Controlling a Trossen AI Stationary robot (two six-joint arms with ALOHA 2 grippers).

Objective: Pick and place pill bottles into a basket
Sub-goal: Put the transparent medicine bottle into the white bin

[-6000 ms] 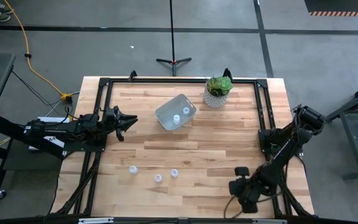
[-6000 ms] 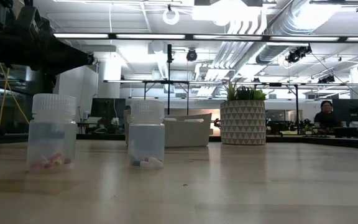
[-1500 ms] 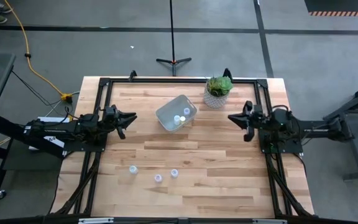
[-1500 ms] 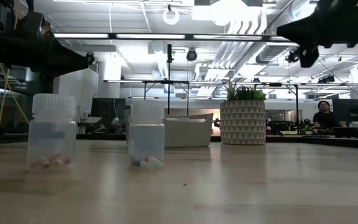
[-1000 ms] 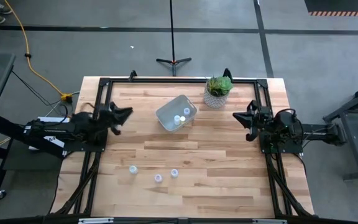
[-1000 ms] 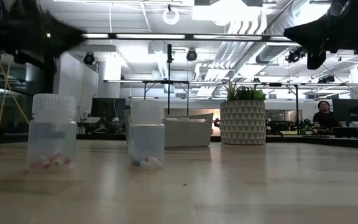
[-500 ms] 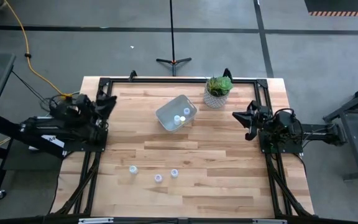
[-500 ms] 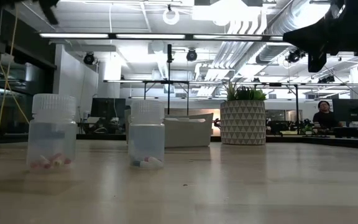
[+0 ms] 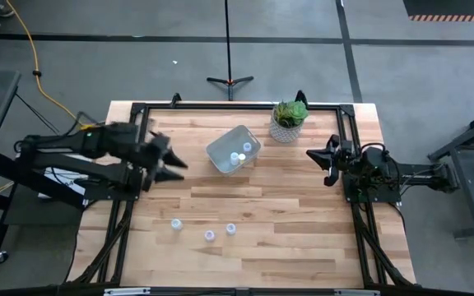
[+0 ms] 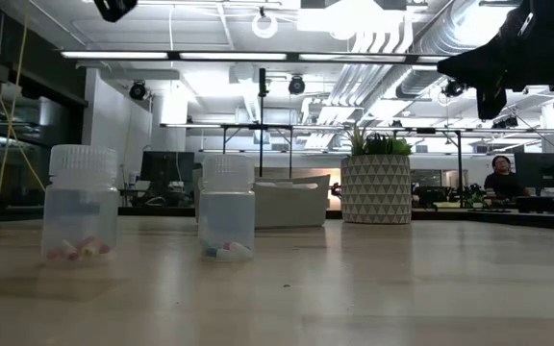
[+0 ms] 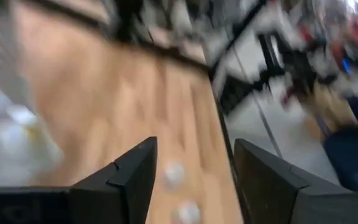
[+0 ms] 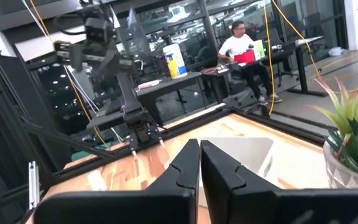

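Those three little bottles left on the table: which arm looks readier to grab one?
Probably the left. Its gripper is open over the table's left side, nearer the three bottles. The right gripper is shut, off by the plant.

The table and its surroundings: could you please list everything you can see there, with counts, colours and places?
Bottles on table: three, whitish with white caps, in a loose row near the front edge.
Bottles in basket: three white caps showing.
Basket: one, pale grey-blue, rear middle of the table.
Plant: one, green in a white pot, right of the basket.
Table: one, light wood.
Stand: one, black tripod, on the floor behind the table.
Cable: one, yellow, on the floor at the left.
People: two, one seated at a desk, one by a monitor far off.
Left gripper: open, above the table left of the basket.
Right gripper: shut, at the right edge.
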